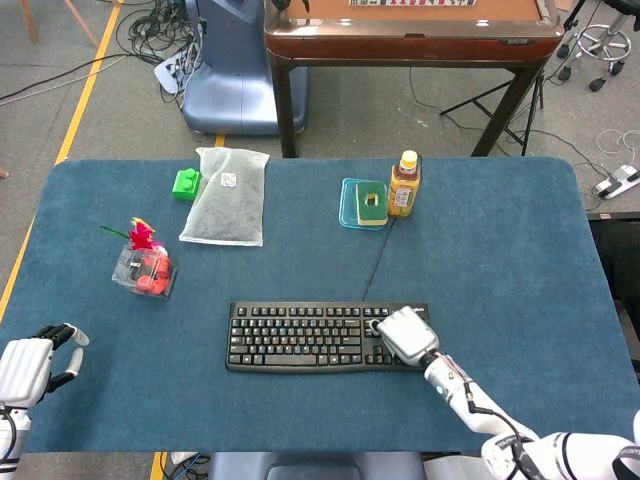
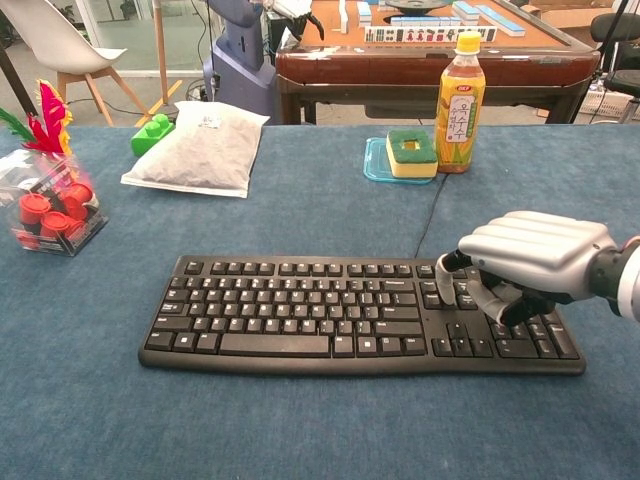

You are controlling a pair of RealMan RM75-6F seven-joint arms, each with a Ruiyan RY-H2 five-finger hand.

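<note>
Black keyboard [image 2: 360, 315]: lies flat on the near middle of the worktop [image 1: 500, 260], long side toward the robot, its cable running back toward the far edge.
Right hand [image 2: 525, 265]: sits over the keyboard's right end, above the number pad, palm down with fingers curled under; fingertips [image 2: 446, 290] are on or just over the keys, and I cannot tell whether they press. It grasps nothing.
Right hand, head view [image 1: 404, 335]: covers the keyboard's right end, forearm trailing toward the near right corner.
Left hand [image 1: 30, 365]: hovers over the near left edge of the worktop, well apart from the keyboard, fingers loosely curled and holding nothing; it shows in the head view only.
Worktop: covered in dark blue cloth.
Tea bottle [image 2: 460, 90]: upright with a yellow cap, at the far side behind the keyboard's right end.
Sponge dish [image 2: 378, 160]: a pale blue tray just beside the bottle, carrying a green-topped yellow sponge [image 2: 411, 152].
Grey pouch [image 2: 200, 148]: lies flat at the far left of centre.
Green block [image 2: 152, 133]: just beside the pouch's left edge.
Clear box [image 2: 45, 205]: at the left, holding red caps, with a pink and green feathered sprig [image 2: 48, 115] standing above it.
</note>
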